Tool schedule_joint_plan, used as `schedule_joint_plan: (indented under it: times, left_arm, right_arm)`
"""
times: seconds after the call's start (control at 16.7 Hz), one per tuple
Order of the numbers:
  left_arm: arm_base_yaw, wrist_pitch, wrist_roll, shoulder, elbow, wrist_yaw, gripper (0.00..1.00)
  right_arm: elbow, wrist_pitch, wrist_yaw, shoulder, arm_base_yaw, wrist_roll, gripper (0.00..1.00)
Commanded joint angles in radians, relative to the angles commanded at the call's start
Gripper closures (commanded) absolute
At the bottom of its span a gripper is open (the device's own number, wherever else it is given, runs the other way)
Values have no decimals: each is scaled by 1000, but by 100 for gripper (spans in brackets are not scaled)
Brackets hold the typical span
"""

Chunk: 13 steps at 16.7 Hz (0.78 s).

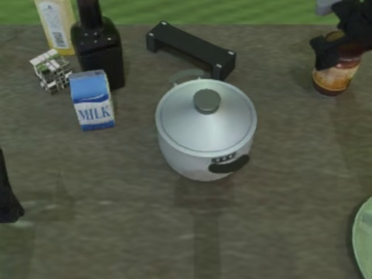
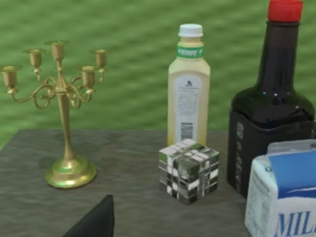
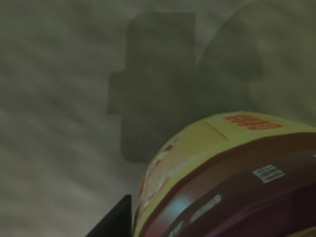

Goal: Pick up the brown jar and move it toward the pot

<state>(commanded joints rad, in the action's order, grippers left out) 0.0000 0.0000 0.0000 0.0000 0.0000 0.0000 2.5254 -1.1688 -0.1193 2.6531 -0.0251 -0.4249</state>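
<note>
Top view, pot: the lidded silver pot (image 1: 206,129) sits mid-table, grey knob up, black side handle facing the near edge.
Top view, brown jar: the brown jar (image 1: 335,71) is far right of the pot, near the back edge, well apart from it; whether it rests on the table (image 1: 116,203) or hangs just above cannot be told.
Top view, right gripper: the right gripper (image 1: 337,42) is over the jar's lid, black fingers down its sides, pinching the jar.
Top view, left arm: parked at the table's left edge, left and nearer than the pot; only a dark piece shows, so the spread of the left gripper (image 1: 7,200) cannot be told.
Top view, other things: a black bracket (image 1: 190,49) lies just behind the pot; a milk carton (image 1: 92,100), a mirrored cube (image 1: 52,70), a black bottle (image 1: 97,46) and a yellow bottle (image 1: 55,23) stand left of the pot.
Left wrist view: a brass candelabra (image 2: 59,113), the yellow bottle (image 2: 188,89), the black bottle (image 2: 273,103) with a red cap, the cube (image 2: 188,171) and the milk carton (image 2: 284,192).
Right wrist view: the jar's yellow-orange label and dark body (image 3: 232,182) fill the near part of the view, a black finger (image 3: 114,222) against its side, shadows on the table beyond.
</note>
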Motion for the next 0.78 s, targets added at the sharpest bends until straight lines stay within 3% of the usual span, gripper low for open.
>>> schedule_joint_plan:
  times: [0.24,0.78]
  left_arm:
    - [0,0,0,0,0,0,0]
    - [0,0,0,0,0,0,0]
  right_arm:
    - [-73,5,0,-73,-5,-1,100]
    - [-542,18,-4,-525,-21,8,100]
